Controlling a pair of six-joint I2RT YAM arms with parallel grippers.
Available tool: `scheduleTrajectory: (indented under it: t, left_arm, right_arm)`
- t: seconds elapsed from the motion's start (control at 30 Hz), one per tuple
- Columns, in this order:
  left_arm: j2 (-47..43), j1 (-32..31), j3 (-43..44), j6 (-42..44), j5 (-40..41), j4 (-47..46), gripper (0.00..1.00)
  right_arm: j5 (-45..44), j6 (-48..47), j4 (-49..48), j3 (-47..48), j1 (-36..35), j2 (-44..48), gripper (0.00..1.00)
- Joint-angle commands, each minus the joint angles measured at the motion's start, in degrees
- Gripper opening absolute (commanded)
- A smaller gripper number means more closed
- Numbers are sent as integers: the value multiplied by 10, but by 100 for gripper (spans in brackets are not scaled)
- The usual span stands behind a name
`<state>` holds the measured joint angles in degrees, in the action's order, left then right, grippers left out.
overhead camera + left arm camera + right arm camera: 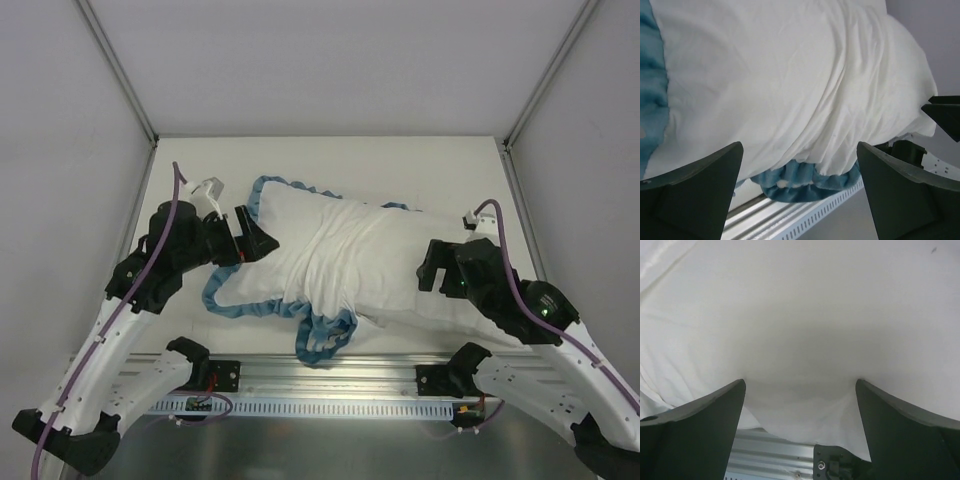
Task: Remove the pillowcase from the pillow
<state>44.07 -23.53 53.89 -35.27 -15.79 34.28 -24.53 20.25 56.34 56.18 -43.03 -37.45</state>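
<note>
The pillowcase (300,245) lies inside out, white with a teal ruffle (325,340), bunched over the left part of the pillow. The plain white pillow (410,290) sticks out to the right. My left gripper (252,233) is open at the pillowcase's left edge. In the left wrist view its jaws (800,165) stand wide apart, with white cloth (790,75) and the ruffle (805,182) ahead. My right gripper (430,265) is open above the pillow's right part. In the right wrist view (800,390) the pillow (800,315) shows between the spread fingers.
A metal rail (330,375) runs along the table's near edge under the hanging ruffle. Grey enclosure walls with frame posts (120,70) close in the left, right and back. The white tabletop (400,165) shows behind the pillow.
</note>
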Motion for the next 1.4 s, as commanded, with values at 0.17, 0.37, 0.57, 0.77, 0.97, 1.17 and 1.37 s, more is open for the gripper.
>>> scheduleTrajectory:
  t: [0.17, 0.37, 0.57, 0.77, 0.97, 1.17, 1.37]
  left_arm:
    - [217, 40, 156, 21, 70, 5, 96]
    - [398, 129, 255, -18, 49, 13, 98]
    - [546, 149, 396, -25, 102, 35, 98]
    - [729, 150, 562, -5, 96, 85, 95]
    - [796, 148, 565, 19, 65, 97, 90]
    - [778, 147, 524, 47, 52, 105, 67]
    - [741, 147, 518, 63, 24, 105, 0]
  right_arm:
    - [-87, -77, -22, 163, 12, -145, 97]
    - [-53, -106, -43, 217, 64, -187, 98]
    - [-3, -111, -44, 197, 102, -213, 99]
    - [36, -121, -44, 188, 130, -240, 100]
    - [88, -139, -41, 169, 187, -246, 96]
    - [140, -171, -39, 160, 207, -282, 96]
    - [158, -165, -84, 114, 207, -351, 96]
